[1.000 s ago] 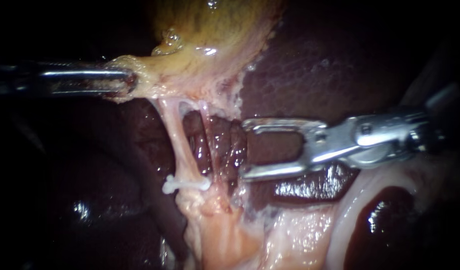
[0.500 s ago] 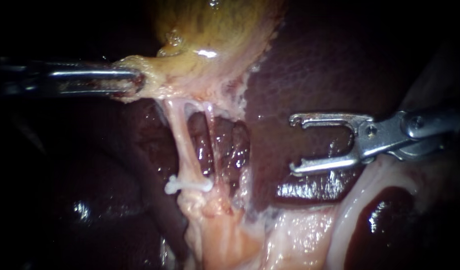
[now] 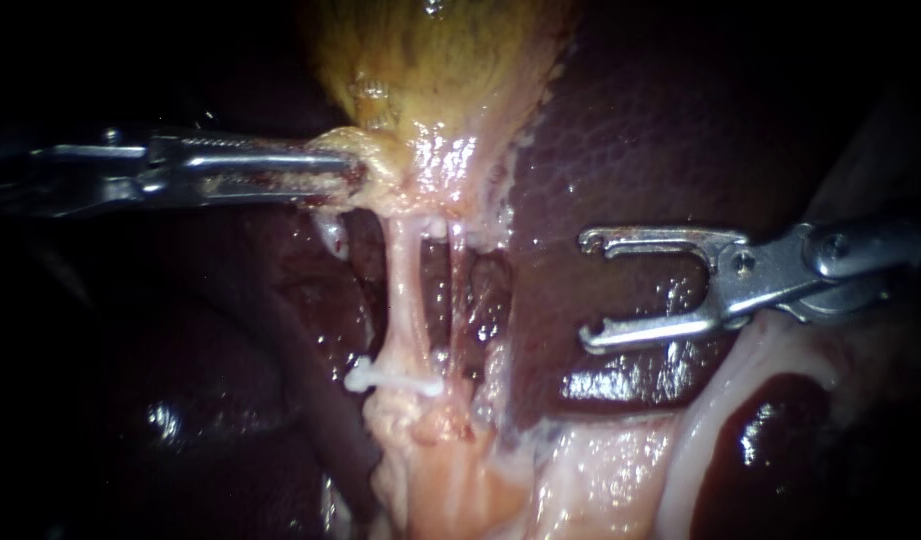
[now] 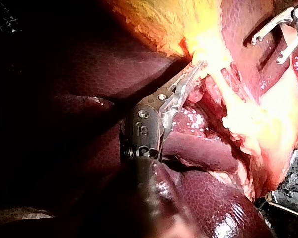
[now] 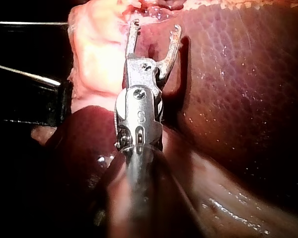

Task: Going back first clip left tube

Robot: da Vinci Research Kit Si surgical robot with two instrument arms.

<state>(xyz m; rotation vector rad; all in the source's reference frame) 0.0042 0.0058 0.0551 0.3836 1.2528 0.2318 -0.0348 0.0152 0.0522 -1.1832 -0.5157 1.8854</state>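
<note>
Jaws gaping and empty, the right instrument (image 3: 587, 290) had retreated clear of the left tube (image 3: 405, 300) and its clip (image 3: 395, 379), while the left instrument (image 3: 352, 170) seemingly kept the gallbladder (image 3: 430, 70) clamped.

Two instruments (image 3: 355, 170) (image 3: 585, 290); two tubes (image 3: 405, 300) (image 3: 458, 290); one clip (image 3: 390, 378); one gallbladder (image 3: 440, 70); one liver (image 3: 660, 130)

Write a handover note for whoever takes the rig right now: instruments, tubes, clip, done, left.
Left instrument: jaws shut on the gallbladder at its lower edge, holding the tubes stretched.
Right instrument: jaws open and empty, over the liver, apart from both tubes.
Left tube: one white clip sits across it near its lower end.
Right tube: thinner, no clip visible on it.
Done: a clip is on the left tube, and the right instrument stands clear of it.
Left: probably only taking the right instrument the rest of the way out. Keep the left hold as it is.
</note>
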